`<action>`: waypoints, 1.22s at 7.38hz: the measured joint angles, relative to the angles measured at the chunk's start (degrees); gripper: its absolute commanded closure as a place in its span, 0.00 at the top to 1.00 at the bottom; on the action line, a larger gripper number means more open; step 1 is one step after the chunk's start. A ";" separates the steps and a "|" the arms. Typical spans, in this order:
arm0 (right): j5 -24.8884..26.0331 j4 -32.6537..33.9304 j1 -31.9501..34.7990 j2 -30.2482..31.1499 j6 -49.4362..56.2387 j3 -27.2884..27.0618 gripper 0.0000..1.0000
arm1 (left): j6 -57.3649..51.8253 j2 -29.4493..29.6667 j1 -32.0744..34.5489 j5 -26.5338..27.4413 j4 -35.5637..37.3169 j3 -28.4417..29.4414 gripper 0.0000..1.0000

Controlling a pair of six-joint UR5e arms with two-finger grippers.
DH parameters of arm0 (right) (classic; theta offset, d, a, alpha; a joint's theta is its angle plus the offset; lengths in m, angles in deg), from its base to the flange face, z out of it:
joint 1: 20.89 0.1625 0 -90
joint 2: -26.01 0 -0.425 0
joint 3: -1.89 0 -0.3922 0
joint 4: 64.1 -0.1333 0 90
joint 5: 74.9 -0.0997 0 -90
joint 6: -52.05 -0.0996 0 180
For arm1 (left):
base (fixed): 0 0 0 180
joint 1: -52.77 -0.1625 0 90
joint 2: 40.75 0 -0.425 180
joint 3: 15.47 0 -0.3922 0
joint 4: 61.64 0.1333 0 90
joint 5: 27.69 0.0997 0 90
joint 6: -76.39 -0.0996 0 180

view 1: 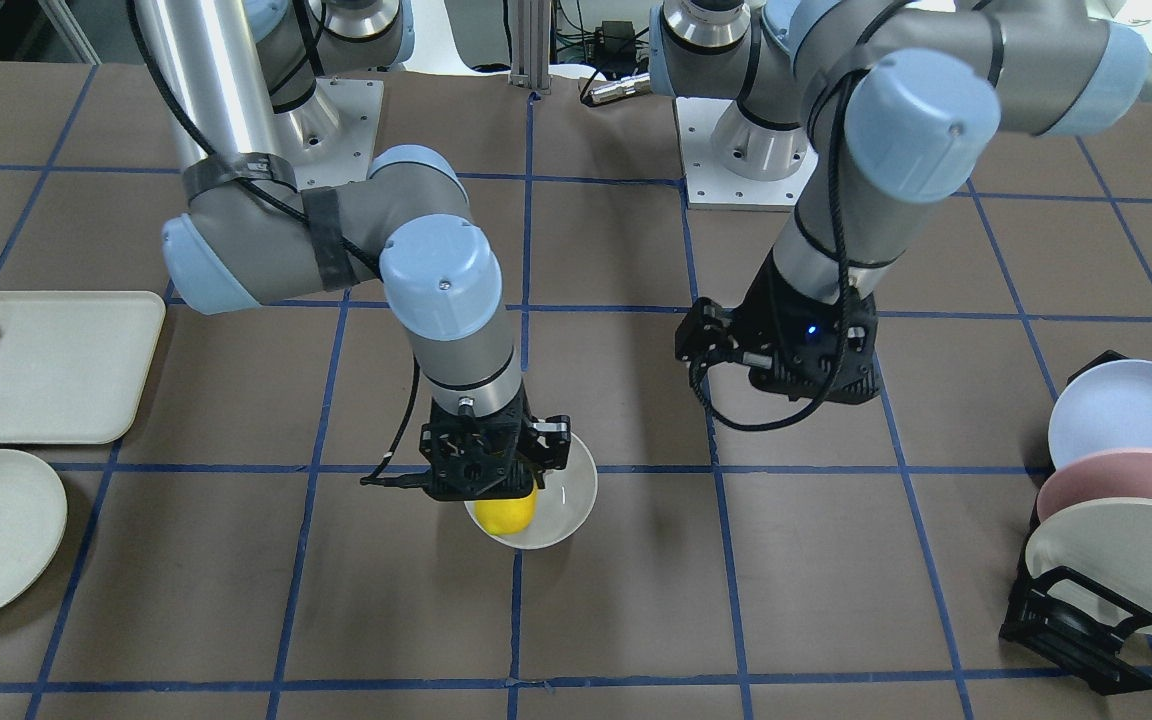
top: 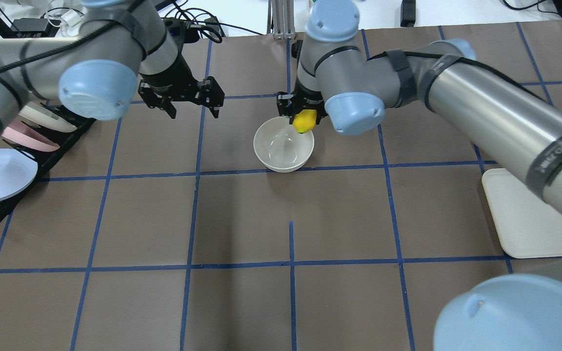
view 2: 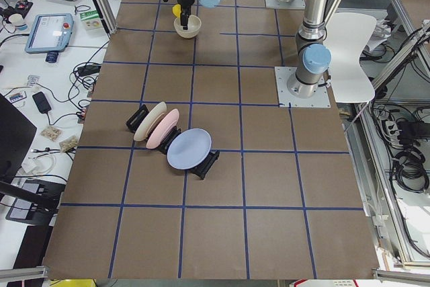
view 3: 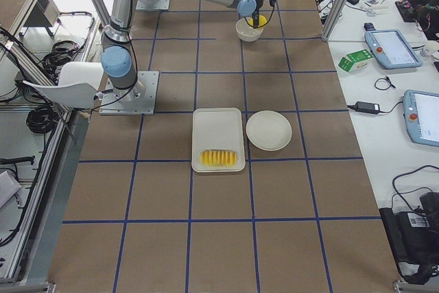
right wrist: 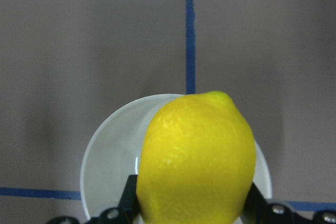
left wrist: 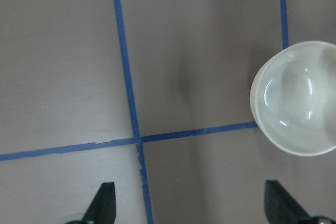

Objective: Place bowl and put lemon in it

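Done: bowl [top: 283, 146] set upright on worktop [top: 242, 219]; outstanding: release of lemon [top: 304, 121], clamped in right gripper [right wrist: 191, 205] over bowl's rim, not yet inside; left gripper [left wrist: 194, 208] spread wide, empty, beside bowl.

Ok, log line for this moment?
right gripper: shut on lemon, over bowl | left gripper: open, empty | bowl: placed, empty
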 measured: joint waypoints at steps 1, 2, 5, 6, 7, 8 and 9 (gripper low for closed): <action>0.26 0.53 1.10 -0.74 -0.79 -0.27 0.02 | -1.58 -3.49 -1.22 0.28 -3.19 0.21 1.00; 0.88 0.52 1.73 -1.31 -0.82 -0.62 0.02 | -2.50 -6.55 -2.46 0.50 -5.08 0.06 1.00; 2.47 0.79 2.51 -2.62 0.96 -1.07 0.92 | -1.99 -9.17 -5.13 0.43 -7.83 -0.06 1.00; 2.62 0.58 2.52 -3.14 1.33 -1.07 1.00 | -1.16 -8.99 -5.23 0.49 -8.05 0.18 1.00; 2.70 0.22 2.53 -3.29 1.54 -1.03 1.00 | -0.62 -9.00 -5.27 0.59 -8.32 0.37 1.00; 2.78 -0.45 2.52 -2.87 1.68 -0.81 1.00 | -0.40 -9.02 -5.29 0.87 -8.68 0.56 1.00; 2.81 -2.21 2.27 -1.07 1.81 -0.56 1.00 | -0.15 -8.73 -5.26 1.72 -9.10 1.21 1.00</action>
